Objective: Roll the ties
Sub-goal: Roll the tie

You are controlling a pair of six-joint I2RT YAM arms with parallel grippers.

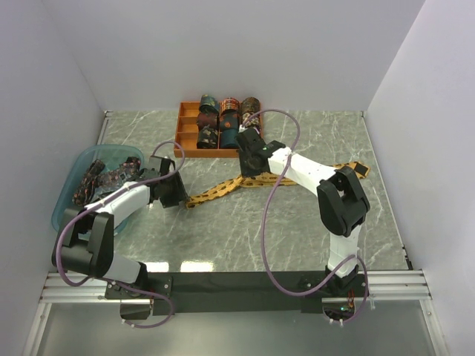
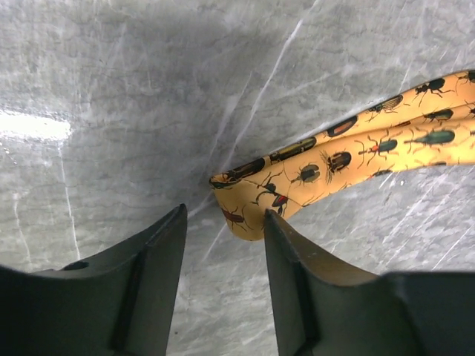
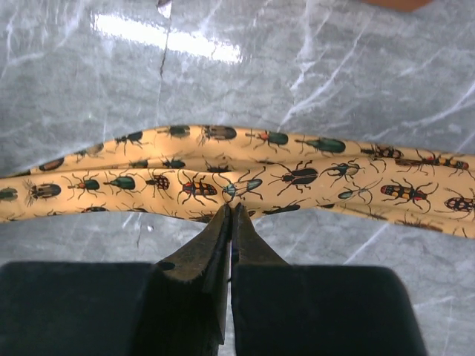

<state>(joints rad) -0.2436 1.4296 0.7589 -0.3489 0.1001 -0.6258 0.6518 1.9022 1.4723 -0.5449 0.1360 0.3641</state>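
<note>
Closest to view are the two dark fingers of the right hand (image 3: 232, 211), pressed together with no gap. Their tips rest on the near edge of a long mustard-yellow fabric necktie printed with small beetles (image 3: 297, 174); I cannot tell whether any cloth is caught between them. That necktie lies stretched across the grey marble-patterned surface (image 1: 245, 237), running from the far right side in towards the middle and bending where the right hand meets it. Its other end reaches the left hand (image 2: 225, 215), whose fingers stand moderately apart. The folded tip of the necktie (image 2: 256, 200) sits in the gap, just beside the finger on the right of that wrist view, and nothing is clamped. At the back of the surface sits an orange plastic compartment tray (image 1: 185, 133) with several dark rolled ties (image 1: 226, 126) standing in its compartments. On the left, beside the left arm, a translucent blue plastic basin (image 1: 70, 185) holds a heap of loose dark patterned ties (image 1: 104, 176). The two hands are well apart, one at each stretch of the yellow necktie.
</note>
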